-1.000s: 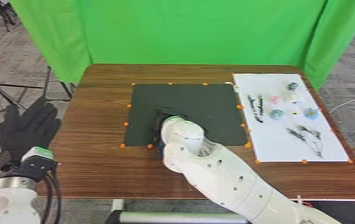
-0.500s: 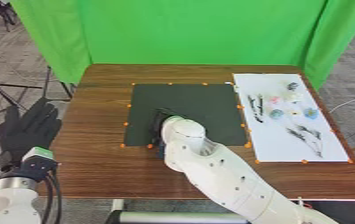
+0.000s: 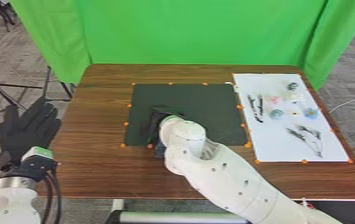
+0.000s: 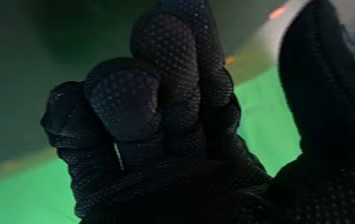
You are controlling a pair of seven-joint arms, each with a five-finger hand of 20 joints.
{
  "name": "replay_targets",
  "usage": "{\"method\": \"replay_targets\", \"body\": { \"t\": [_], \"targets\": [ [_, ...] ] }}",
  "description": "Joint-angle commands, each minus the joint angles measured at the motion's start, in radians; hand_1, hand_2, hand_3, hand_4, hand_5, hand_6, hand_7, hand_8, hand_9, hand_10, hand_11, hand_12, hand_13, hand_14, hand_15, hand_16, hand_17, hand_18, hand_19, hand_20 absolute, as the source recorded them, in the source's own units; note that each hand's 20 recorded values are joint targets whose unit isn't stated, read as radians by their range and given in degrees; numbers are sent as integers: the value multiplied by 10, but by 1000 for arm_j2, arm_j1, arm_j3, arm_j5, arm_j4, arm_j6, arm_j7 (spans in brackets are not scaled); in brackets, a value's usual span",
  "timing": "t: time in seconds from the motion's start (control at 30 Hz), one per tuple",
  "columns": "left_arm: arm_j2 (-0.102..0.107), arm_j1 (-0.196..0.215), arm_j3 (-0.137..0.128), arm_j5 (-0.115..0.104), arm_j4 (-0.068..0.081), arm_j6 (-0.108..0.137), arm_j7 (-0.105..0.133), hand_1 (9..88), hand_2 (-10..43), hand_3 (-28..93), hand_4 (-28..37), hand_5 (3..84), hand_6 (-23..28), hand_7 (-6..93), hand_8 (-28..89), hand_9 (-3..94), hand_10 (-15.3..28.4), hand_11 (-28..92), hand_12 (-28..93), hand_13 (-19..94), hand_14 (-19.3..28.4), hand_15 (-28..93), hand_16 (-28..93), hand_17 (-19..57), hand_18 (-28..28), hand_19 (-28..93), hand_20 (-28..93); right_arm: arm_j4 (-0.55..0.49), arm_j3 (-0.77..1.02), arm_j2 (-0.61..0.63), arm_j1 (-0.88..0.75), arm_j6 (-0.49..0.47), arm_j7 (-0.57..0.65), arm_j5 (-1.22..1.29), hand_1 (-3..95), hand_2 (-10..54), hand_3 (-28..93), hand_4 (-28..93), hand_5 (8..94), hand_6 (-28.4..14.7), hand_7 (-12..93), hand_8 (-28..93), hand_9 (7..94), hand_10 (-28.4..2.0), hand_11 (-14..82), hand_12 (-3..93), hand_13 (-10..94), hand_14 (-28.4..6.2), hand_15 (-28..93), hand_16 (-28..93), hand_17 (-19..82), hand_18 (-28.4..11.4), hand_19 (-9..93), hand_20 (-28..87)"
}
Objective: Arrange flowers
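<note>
In the head view, the task looks barely begun, if at all: the pink flower (image 3: 276, 99), the two pale blue flowers (image 3: 311, 113), the dark bloom (image 3: 292, 86) and the small pale flower (image 3: 294, 113) lie scattered on the white sheet (image 3: 276, 145) at the right of the tabletop (image 3: 93, 150). The dark stems (image 3: 256, 107) and the branching sprigs (image 3: 308, 139) lie there too. Choosing, moving and composing them, presumably on the black mat (image 3: 204, 102), all seem left to do. The right hand (image 3: 158, 114) is over the left part of that mat, well apart from the flowers. The left hand (image 3: 27, 132) is beside the tabletop's left edge, fingers straight, holding nothing. Against the earlier frames, the flowers and the left hand keep their places, while the right arm (image 3: 236, 180) has shifted slightly and its glove shows a little more above the wrist.

In the right wrist view, the fingers (image 4: 165, 65) are curled and bunched together, the thumb (image 4: 320, 95) stands well apart from them, and no flower is held between. The green curtain shows beyond.
</note>
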Motion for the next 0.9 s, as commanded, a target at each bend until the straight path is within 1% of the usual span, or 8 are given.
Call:
{"method": "replay_targets", "body": {
  "t": [0.03, 0.17, 0.3, 0.43, 0.57, 0.8, 0.83, 0.9],
  "targets": [
    [-17, 31, -22, 13, -5, 0, 8, 202, 114, 715, -283, 342, 64, 139, -102, 286, 122, 176, 71, 159, 100, 226, -98, -42, 67, 189, 58, -66, -12, 45, 16, 1, -45, -99, 252, -95, 702, -233, 713, -47, 491, -111, 809, -142, 432, 361, 765, -113, 646, 388, 469, -250, 932, 401],
    [-35, 51, -41, 11, -16, -5, 14, 201, 114, 715, -283, 341, 63, 140, -102, 286, 123, 176, 71, 159, 101, 225, -98, -42, 67, 189, 57, -157, 24, 106, 4, -29, -50, -100, 247, -95, 686, -241, 704, -56, 432, -110, 789, -157, 421, 351, 745, -121, 650, 386, 453, -255, 932, 388],
    [-44, 77, -67, 14, -29, -17, 19, 201, 114, 715, -283, 341, 64, 140, -103, 286, 123, 177, 71, 159, 101, 224, -97, -42, 67, 189, 58, -286, 170, 241, -66, -14, -29, -56, 243, -95, 684, -235, 699, -62, 409, -101, 780, -162, 413, 342, 741, -125, 651, 383, 447, -257, 932, 381],
    [-46, 98, -91, 9, -41, -26, 30, 201, 114, 714, -283, 341, 63, 139, -103, 286, 123, 175, 71, 159, 101, 225, -96, -42, 68, 189, 57, -384, 315, 391, -159, 9, -17, -18, 248, -95, 681, -224, 697, -64, 395, -94, 778, -167, 405, 335, 734, -127, 653, 379, 447, -258, 932, 382],
    [-43, 113, -99, 5, -48, -27, 46, 200, 114, 713, -283, 340, 63, 137, -102, 286, 123, 175, 71, 161, 101, 224, -97, -42, 69, 189, 57, -462, 460, 533, -285, 24, -11, -28, 253, -95, 673, -213, 694, -68, 367, -90, 770, -171, 394, 328, 724, -132, 657, 375, 438, -259, 932, 389],
    [-42, 120, -105, -3, -45, -25, 59, 199, 113, 713, -283, 340, 63, 138, -102, 287, 123, 176, 72, 163, 102, 226, -96, -43, 69, 188, 57, -471, 655, 659, -433, -4, 39, -19, 255, -95, 676, -210, 682, -75, 279, -78, 752, -176, 355, 303, 707, -136, 655, 367, 426, -262, 932, 387],
    [-42, 139, -113, -8, -56, -25, 68, 199, 113, 713, -283, 340, 63, 139, -102, 287, 123, 176, 72, 163, 102, 226, -96, -43, 69, 188, 57, -478, 679, 675, -458, -8, 43, -15, 256, -95, 677, -210, 677, -77, 271, -77, 748, -177, 351, 302, 705, -136, 655, 366, 424, -262, 932, 388],
    [-40, 139, -111, -9, -58, -18, 74, 199, 113, 713, -283, 340, 63, 141, -101, 287, 123, 176, 72, 163, 101, 226, -96, -43, 69, 188, 58, -476, 724, 695, -491, -36, 62, -16, 257, -95, 678, -211, 660, -81, 253, -77, 734, -181, 345, 299, 697, -139, 655, 366, 421, -261, 932, 388]
  ]
}}
